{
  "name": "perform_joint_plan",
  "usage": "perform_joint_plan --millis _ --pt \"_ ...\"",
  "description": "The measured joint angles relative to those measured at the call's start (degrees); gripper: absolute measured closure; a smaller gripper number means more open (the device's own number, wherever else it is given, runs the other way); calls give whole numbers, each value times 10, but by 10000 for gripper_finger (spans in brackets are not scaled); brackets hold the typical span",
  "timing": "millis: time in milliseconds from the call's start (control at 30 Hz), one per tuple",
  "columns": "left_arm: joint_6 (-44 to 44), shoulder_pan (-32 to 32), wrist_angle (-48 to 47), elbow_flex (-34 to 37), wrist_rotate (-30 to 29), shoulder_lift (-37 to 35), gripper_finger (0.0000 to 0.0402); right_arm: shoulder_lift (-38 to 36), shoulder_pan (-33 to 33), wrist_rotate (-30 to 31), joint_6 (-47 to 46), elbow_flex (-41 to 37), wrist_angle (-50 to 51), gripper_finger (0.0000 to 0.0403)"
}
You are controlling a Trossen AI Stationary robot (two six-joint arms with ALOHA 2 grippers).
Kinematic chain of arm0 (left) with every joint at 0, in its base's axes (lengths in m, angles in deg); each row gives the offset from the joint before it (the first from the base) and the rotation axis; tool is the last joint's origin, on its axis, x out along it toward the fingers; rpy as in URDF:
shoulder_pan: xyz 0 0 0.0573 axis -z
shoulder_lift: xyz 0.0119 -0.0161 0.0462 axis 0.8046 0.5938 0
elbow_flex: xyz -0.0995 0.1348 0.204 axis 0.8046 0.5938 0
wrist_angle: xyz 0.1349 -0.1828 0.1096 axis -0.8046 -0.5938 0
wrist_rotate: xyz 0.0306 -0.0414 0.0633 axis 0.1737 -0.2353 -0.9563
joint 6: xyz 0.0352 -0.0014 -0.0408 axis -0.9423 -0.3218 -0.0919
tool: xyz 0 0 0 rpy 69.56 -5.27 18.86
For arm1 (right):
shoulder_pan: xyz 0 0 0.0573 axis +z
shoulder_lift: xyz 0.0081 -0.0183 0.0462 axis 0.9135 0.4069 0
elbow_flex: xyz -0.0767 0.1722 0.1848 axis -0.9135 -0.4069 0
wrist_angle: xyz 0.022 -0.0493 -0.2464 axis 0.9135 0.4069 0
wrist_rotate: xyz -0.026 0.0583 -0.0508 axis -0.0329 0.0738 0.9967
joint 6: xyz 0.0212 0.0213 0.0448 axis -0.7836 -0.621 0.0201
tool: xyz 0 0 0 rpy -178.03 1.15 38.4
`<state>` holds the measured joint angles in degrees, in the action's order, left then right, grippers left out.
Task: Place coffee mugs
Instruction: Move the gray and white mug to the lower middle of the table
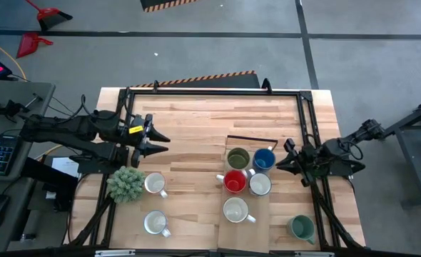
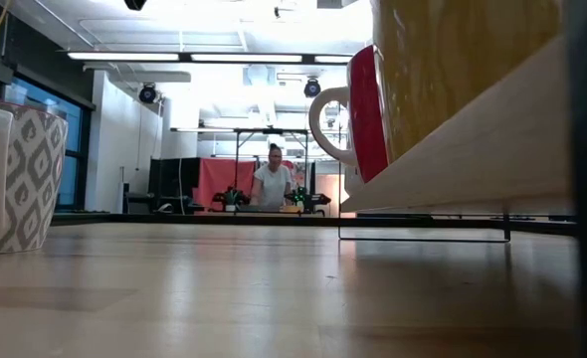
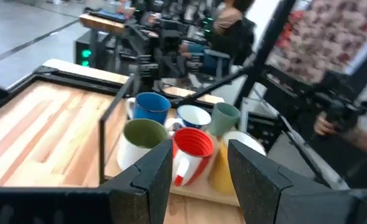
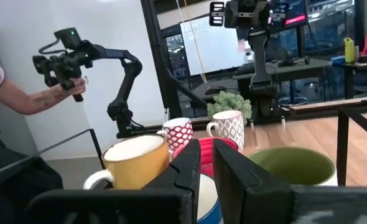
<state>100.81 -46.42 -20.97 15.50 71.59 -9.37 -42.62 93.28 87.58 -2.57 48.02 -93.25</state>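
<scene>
Five mugs stand on a raised wooden board (image 1: 260, 230): an olive green mug (image 1: 238, 158), a blue mug (image 1: 264, 159), a red mug (image 1: 234, 181) and two mugs white inside (image 1: 260, 184) (image 1: 235, 210). A teal green mug (image 1: 301, 228) stands on the table near the front right. Two more white mugs (image 1: 155, 183) (image 1: 155, 223) stand at the front left. My left gripper (image 1: 166, 143) is open at the table's left, pointing toward the board, with nothing between its fingers (image 3: 152, 174). My right gripper (image 1: 277, 161) points level at the blue mug from the right. Only a narrow gap shows between its fingers (image 4: 190, 168), with nothing in it.
A bushy green plant (image 1: 126, 183) stands at the front left beside the white mugs. A thin black wire frame (image 1: 252, 139) stands at the board's far end. Black rails (image 1: 210, 91) run round the table. A person's hand holding a gripper device (image 4: 62, 62) shows beyond the table.
</scene>
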Motion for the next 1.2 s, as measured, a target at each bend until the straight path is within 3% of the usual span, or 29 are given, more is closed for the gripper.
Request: perform_joint_plan --millis 233,600,867,1200 --pt "-7 1 -148 0 35 14 257 0 0 5 2 0 3 373" --pt "34 19 -385 0 55 46 256 0 0 114 1 0 4 373" --pt "131 52 -412 0 41 84 256 0 0 163 1 1 5 373" --pt "190 85 -412 0 21 180 256 0 0 164 1 1 15 373"
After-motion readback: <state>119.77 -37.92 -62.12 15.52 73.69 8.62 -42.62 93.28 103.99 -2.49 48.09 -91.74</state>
